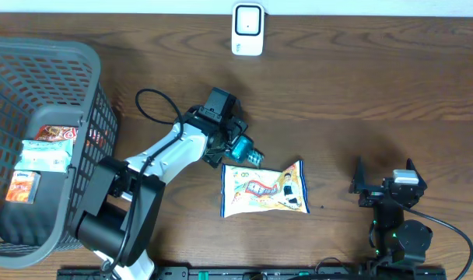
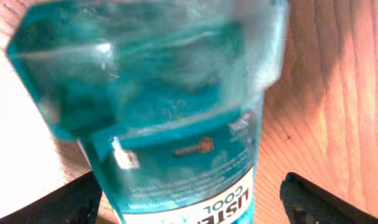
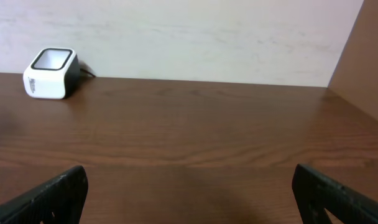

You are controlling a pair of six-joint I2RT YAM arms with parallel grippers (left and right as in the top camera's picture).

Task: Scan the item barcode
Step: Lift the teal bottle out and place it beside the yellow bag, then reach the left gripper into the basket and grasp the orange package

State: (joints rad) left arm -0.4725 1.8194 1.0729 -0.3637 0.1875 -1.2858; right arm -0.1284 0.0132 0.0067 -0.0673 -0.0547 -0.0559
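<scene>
Left pincer [image 1: 238,145] spread wide astride bottle [image 2: 176,124], no grip; bottle on counter [image 1: 338,93] by bag [image 1: 264,189], long axis running out from jaws. I reckon left arm nearer; right pincer [image 1: 385,177] agape, empty.
</scene>
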